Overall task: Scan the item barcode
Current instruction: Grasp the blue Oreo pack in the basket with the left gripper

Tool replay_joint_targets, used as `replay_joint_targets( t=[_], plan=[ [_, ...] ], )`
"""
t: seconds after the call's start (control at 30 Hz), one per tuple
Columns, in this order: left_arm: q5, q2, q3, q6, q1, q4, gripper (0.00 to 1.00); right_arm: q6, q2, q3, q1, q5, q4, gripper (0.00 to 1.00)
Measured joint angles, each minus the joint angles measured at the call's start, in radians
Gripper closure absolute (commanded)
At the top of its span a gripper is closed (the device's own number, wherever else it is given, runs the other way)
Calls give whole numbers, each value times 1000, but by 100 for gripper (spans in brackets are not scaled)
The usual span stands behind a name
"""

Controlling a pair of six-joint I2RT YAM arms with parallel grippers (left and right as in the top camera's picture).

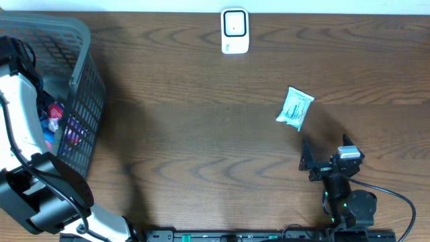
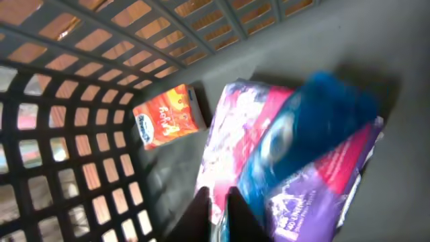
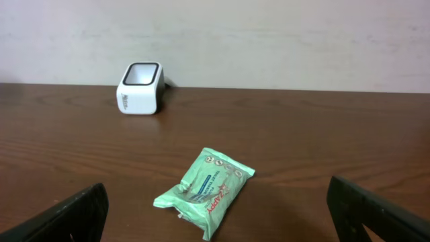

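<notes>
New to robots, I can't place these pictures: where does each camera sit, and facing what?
Overhead: above the table, looking down; left arm and right arm show.
Left wrist: inside the basket, facing packets; shut fingers show.
Right wrist: low over the table, facing scanner and green packet; open fingers show.
Shared: overhead and right wrist see scanner and green packet.

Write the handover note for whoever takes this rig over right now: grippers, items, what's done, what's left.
Left gripper: shut, down inside the grey basket, at the edge of the pink-purple pack; whether it grips the pack is unclear.
Right gripper: open, empty, low over the table, facing the green packet.
Scanner: at the table's far edge, nothing at it.
Also in the basket: orange packet, blue pack.
Done: no scan can be confirmed.
Left: lift an item out and show its barcode to the scanner.
</notes>
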Motion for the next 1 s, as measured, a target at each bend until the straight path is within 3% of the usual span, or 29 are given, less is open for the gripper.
replay_joint_targets(
  t=[0.23, 0.27, 0.37, 0.4, 0.63, 0.9, 1.0],
  plan=[
    [-3, 0, 0, 2, 0, -2, 92, 0, 0, 0, 0, 0, 0, 1],
    [-3, 0, 0, 2, 0, -2, 86, 0, 0, 0, 0, 0, 0, 1],
    [4, 0, 0, 3, 0, -4, 30, 0, 0, 0, 0, 0, 0, 1],
    [14, 0, 0, 2, 0, -4, 27, 0, 0, 0, 0, 0, 0, 1],
    [177, 0, -9, 7, 0, -11, 25, 0, 0, 0, 0, 0, 0, 1],
    [230, 0, -128, 7, 0, -3, 25, 0, 0, 0, 0, 0, 0, 1],
    [232, 0, -185, 8, 0, 21, 33, 0, 0, 0, 0, 0, 0, 1]
  ],
)
